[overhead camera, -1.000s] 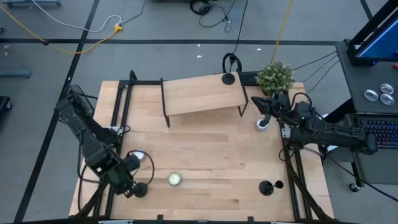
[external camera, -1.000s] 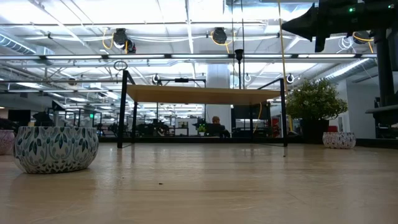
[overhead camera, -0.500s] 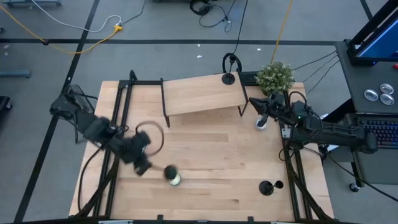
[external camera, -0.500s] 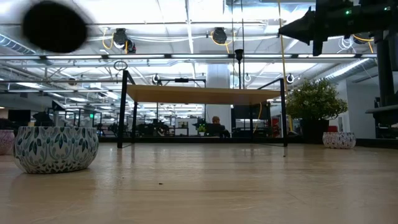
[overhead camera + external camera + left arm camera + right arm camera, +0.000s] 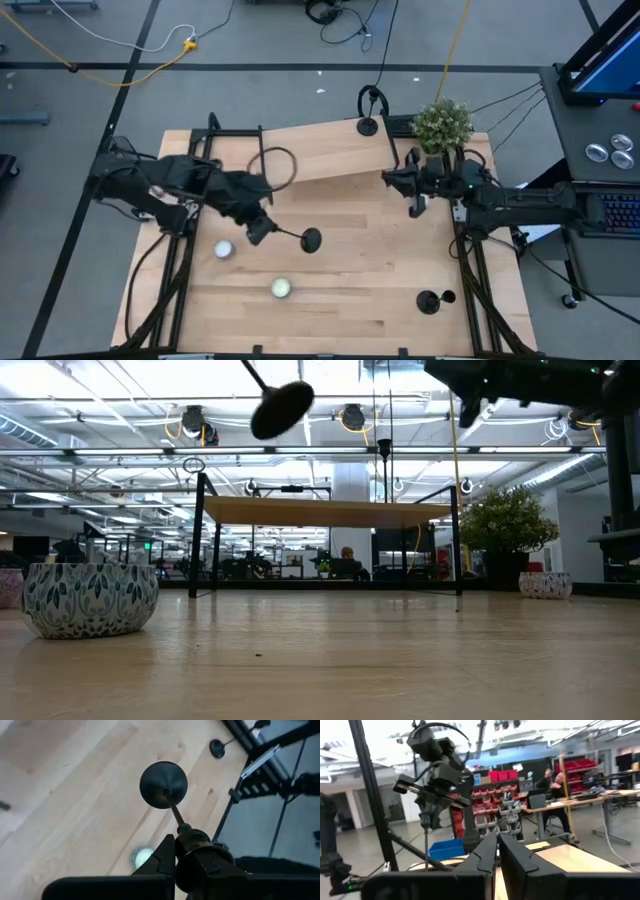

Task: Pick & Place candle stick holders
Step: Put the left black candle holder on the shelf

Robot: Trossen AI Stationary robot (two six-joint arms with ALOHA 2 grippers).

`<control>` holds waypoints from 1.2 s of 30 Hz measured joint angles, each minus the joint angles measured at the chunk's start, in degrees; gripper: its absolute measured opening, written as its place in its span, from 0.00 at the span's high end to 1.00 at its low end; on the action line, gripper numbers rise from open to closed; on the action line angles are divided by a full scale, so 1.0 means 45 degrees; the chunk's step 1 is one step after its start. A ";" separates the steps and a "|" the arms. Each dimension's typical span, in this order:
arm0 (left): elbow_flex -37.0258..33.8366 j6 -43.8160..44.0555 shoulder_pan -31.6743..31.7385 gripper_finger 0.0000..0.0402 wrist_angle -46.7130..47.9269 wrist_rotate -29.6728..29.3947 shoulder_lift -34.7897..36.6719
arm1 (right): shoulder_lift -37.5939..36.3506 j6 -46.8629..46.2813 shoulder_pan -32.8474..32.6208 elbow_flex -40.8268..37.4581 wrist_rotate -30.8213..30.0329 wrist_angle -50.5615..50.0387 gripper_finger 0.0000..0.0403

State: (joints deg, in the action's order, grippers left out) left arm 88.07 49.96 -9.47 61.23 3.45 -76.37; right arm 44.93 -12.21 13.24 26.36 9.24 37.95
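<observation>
My left gripper (image 5: 260, 232) is above the table's left middle, shut on a black candle stick holder (image 5: 296, 238) whose round base (image 5: 163, 785) sticks out ahead of the fingers. A second holder (image 5: 368, 124) stands on its base at the far right corner of the raised wooden shelf (image 5: 325, 155). A third holder (image 5: 429, 300) stands on the table near the right front. My right gripper (image 5: 390, 180) hovers by the shelf's right end, shut and empty. My left gripper pinches the holder's cup end (image 5: 186, 831) between its two fingers, which lie along the stem. The stem (image 5: 172, 807) and base point away from the fingers toward the table's right. The holder is lifted clear of the table, tilted with its base hanging down.
Two round pale tealights (image 5: 222, 249) (image 5: 281, 288) lie on the table's left front. A small white pot (image 5: 419, 206) sits below my right gripper. A potted plant (image 5: 442, 124) stands at the far right. Black frame rails (image 5: 470, 280) run along both table sides.
My left gripper has lifted the holder from the table's near left corner, moving up, toward the far edge and to the right. The holder has tilted partway from upright. My right gripper has gone toward the table's left, along the shelf's right end.
</observation>
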 joint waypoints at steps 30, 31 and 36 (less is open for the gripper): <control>0.5592 -0.7002 0.2442 0.96 0.1145 -0.0451 -0.5605 | 0.6726 0.2681 -0.2090 0.8827 -0.1076 -1.0321 0.64; 0.5730 -0.7123 0.2480 0.96 0.1284 -0.0459 -0.5732 | 0.6726 0.2672 -0.2121 0.8827 -0.1085 -1.0425 0.62; 0.5891 -0.7180 0.2692 0.96 0.1234 -0.0454 -0.5919 | 0.6717 0.2515 -0.2152 0.8827 -0.1373 -1.0658 0.55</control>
State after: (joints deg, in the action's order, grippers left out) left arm 114.58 17.65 2.65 66.79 1.41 -103.00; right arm 75.16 -0.89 3.56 66.08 3.07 -10.01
